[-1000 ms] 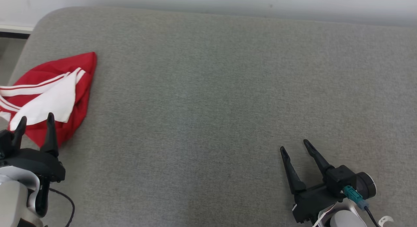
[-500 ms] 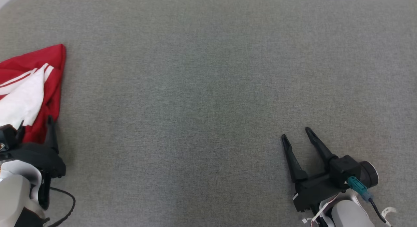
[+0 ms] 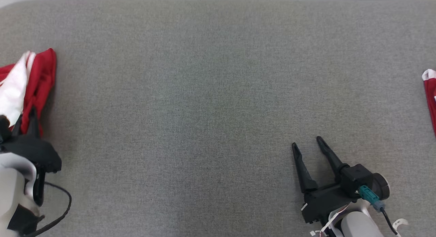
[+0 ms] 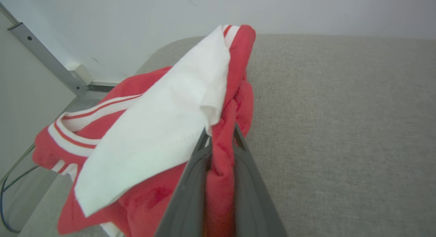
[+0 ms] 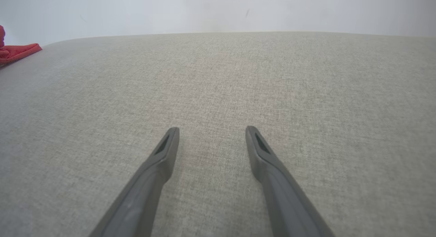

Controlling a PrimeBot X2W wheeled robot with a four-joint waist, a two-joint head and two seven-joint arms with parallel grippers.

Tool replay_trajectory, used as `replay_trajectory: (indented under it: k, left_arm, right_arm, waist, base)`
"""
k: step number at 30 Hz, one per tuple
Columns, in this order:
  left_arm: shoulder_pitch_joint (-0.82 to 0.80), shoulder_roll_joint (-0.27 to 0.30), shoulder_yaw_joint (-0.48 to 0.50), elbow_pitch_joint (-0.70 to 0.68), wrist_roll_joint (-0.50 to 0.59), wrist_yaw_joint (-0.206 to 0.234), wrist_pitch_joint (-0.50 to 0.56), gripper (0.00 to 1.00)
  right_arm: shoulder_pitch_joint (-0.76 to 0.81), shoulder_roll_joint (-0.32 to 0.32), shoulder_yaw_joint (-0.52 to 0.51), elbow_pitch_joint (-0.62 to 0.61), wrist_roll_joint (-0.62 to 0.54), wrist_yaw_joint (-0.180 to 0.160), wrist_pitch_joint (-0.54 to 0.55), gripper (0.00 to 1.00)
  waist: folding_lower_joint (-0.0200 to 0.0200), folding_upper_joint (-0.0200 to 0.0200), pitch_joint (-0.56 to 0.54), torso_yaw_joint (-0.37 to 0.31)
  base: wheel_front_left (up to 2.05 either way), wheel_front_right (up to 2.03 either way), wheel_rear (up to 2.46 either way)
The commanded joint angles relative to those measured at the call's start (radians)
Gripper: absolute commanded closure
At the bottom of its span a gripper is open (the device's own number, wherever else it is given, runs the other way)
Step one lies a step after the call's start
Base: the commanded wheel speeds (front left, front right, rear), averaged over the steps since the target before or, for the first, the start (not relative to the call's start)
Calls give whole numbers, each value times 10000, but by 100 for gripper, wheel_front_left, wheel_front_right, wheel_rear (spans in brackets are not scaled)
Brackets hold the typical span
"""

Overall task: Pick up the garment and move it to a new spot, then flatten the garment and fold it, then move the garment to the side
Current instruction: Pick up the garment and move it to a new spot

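Red and white fabric, the garment (image 3: 40,73), is pinched in the left hand (image 3: 25,116). In the left wrist view a twisted fold of the red cloth runs straight up between the two dark fingers (image 4: 190,182), which are pressed onto it from both sides. The rest of the garment (image 4: 153,128) is bunched ahead of that hand and to its left, with a white panel draped over the top and white-striped edging below. It lies at the left edge of the grey fabric-covered desk (image 3: 204,94).

Well apart from it, the right hand (image 3: 306,142) hovers low over bare grey fabric with its fingers spread wide and nothing between them. The right wrist view shows this hand (image 5: 212,129) the same way, tips apart above the desk, and a scrap of red cloth (image 5: 17,51) far ahead and to its left. Beyond the right hand, further to its right, another piece of red cloth with a white edge (image 3: 431,100) lies at the border of the head view.
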Motion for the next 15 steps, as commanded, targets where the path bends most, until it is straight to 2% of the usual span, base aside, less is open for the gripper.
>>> replay_trajectory:
  k: [1,8,15]
  left_arm:
    - [-132,19,-44,-173,113,-34,-68,100]
    - [43,-181,-499,-1754,902,-154,-58,100]
    - [306,-1036,-1123,-2814,1210,-269,-60,100]
  right_arm:
    - [61,122,29,37,31,-28,5,0]
    - [76,524,52,253,179,-28,3,0]
    - [118,791,18,396,301,-28,3,0]
  waist:
    - [-1,-2,-201,-63]
    - [-1,-2,-762,-389]
    - [-1,-2,-1155,-1248]
  base:
    - [0,0,0]
    - [0,0,0]
    - [0,0,0]
